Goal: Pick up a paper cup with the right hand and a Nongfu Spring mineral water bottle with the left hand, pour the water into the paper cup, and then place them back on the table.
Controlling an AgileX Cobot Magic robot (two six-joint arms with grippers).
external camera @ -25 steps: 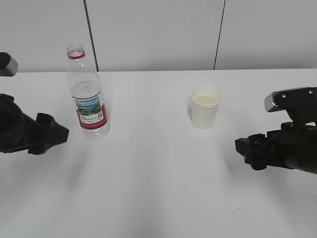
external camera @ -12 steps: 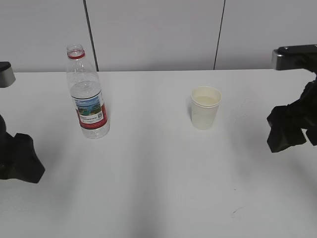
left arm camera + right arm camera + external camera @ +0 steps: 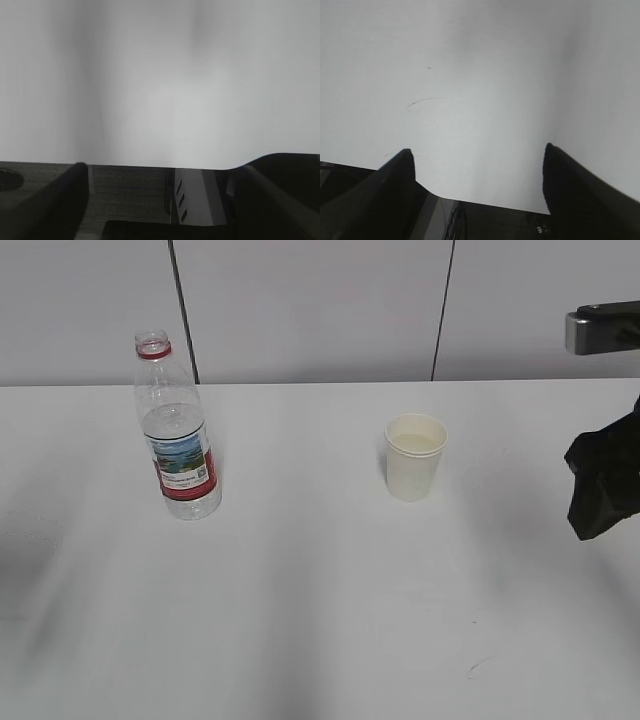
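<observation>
The Nongfu Spring mineral water bottle (image 3: 178, 445) stands upright and uncapped on the left of the white table (image 3: 320, 600), partly filled. The paper cup (image 3: 414, 457) stands upright right of centre, and no gripper touches either one. My right gripper (image 3: 598, 495) hangs at the right edge, well right of the cup. In the right wrist view it (image 3: 478, 148) is open and empty over bare table. My left gripper (image 3: 162, 167) is open and empty over the table's near edge. It is out of the exterior view.
A grey panelled wall (image 3: 320, 300) runs behind the table. A thin curved scratch (image 3: 422, 101) marks the tabletop under the right gripper. Below the table edge, the left wrist view shows a dark floor and a grey vented box (image 3: 197, 195).
Both arms have drawn back outward. The left arm has gone out of the exterior view to the left. The right arm has moved up and to the right edge. Bottle and cup have not moved.
</observation>
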